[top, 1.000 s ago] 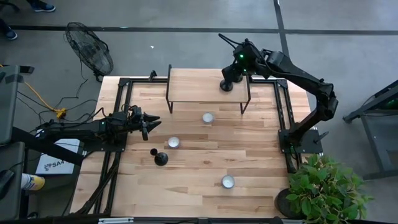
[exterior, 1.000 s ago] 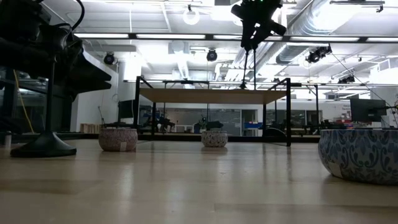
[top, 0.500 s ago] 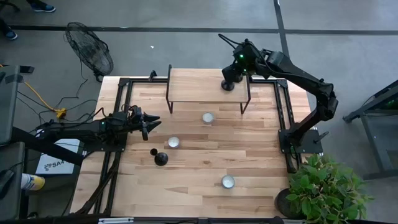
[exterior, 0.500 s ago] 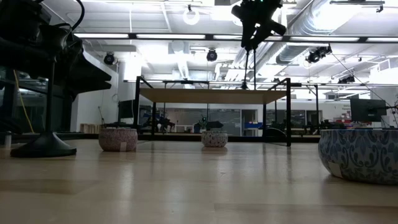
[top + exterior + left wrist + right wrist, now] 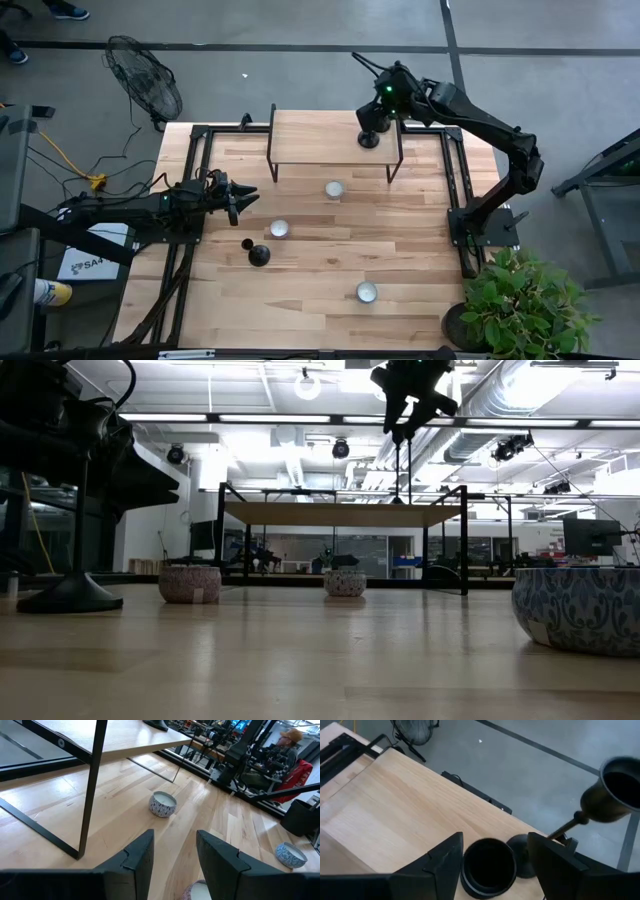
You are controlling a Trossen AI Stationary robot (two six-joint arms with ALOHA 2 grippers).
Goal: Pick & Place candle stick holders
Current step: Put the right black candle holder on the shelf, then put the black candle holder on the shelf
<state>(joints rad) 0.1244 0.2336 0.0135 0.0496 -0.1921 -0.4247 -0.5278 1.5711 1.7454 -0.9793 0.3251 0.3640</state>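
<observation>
My right gripper hangs over the raised wooden shelf at the table's far side. It is open, and its fingers stand on either side of the black cup top of one candlestick without closing on it. In the low view that candlestick's thin stem reaches down to the shelf. A second candlestick stands right beside it on its round base. A third candlestick stands on its domed base on the table, left of centre. My left gripper is open and empty, low at the table's left.
Three small patterned bowls sit on the table: one in front of the shelf, one near my left gripper, one toward the near edge. The shelf stands on thin black legs. A person sits beyond the table.
</observation>
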